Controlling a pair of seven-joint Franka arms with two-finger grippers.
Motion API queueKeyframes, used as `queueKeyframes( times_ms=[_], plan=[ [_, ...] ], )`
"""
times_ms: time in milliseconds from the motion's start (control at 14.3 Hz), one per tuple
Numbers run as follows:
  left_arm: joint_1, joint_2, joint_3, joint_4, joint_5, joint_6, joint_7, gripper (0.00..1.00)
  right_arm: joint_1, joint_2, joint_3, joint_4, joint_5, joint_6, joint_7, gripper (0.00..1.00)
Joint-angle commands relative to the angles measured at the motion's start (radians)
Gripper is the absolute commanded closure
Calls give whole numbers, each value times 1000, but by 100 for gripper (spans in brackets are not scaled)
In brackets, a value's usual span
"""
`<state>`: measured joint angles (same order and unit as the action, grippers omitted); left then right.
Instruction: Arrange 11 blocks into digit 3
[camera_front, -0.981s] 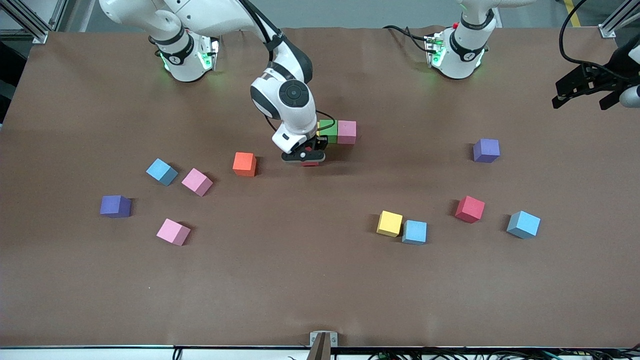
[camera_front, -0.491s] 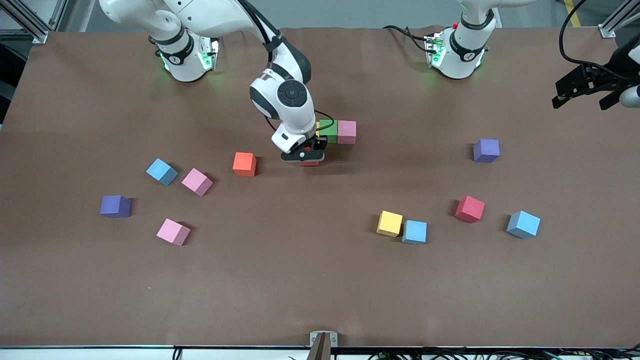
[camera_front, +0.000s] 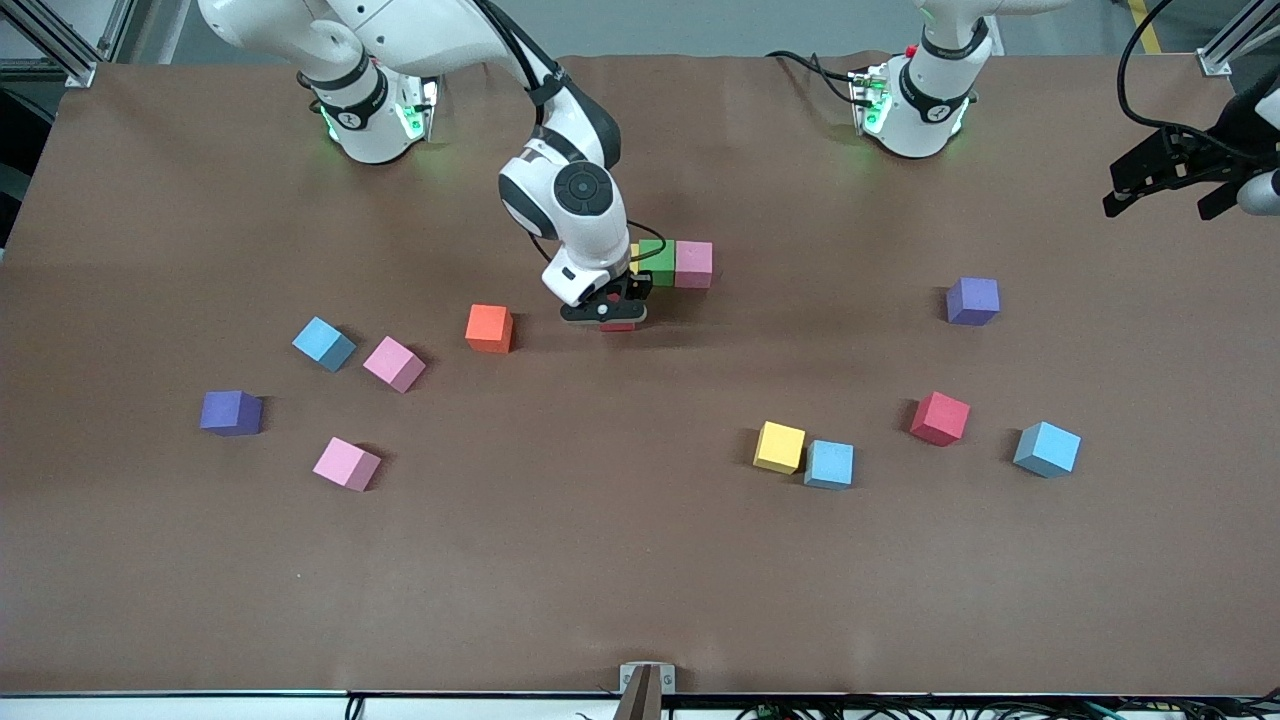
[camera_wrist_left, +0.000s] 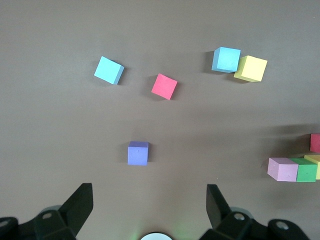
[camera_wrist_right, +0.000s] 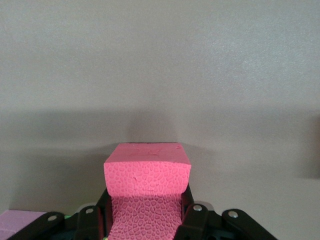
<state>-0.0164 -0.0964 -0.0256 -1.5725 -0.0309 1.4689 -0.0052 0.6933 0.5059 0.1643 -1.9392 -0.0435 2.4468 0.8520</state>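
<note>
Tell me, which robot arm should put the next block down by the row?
The right arm. Its gripper already holds a red block beside the row. The left gripper waits open, off at the table's edge.

The brown matte table (camera_front: 640, 580) carries loose small matte cubes: 1 orange cube (camera_front: 489, 328), 3 light blue, 2 pink, 2 purple, 1 yellow, 1 red. A yellow-green-pink row (camera_front: 672, 263) lies mid-table.

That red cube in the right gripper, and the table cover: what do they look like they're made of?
Red cube: probably foam, matte; its faces show a pebbled, cell-like texture and no shine. Table cover: looks like a brown matte sheet, perhaps paper or thin mat; faint creases show, so the exact material is unclear.
</note>
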Motion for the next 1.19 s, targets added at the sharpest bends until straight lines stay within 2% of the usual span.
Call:
queueKeyframes(
  times_ms=[0, 1121],
  plan=[
    [-4, 6, -4, 6, -12, 2, 8, 0, -5, -10, 6, -23, -10, 14, 2, 60],
    [3, 9, -5, 9, -15, 2, 11, 0, 5, 11, 6, -3, 1, 14, 2, 59]
  ],
)
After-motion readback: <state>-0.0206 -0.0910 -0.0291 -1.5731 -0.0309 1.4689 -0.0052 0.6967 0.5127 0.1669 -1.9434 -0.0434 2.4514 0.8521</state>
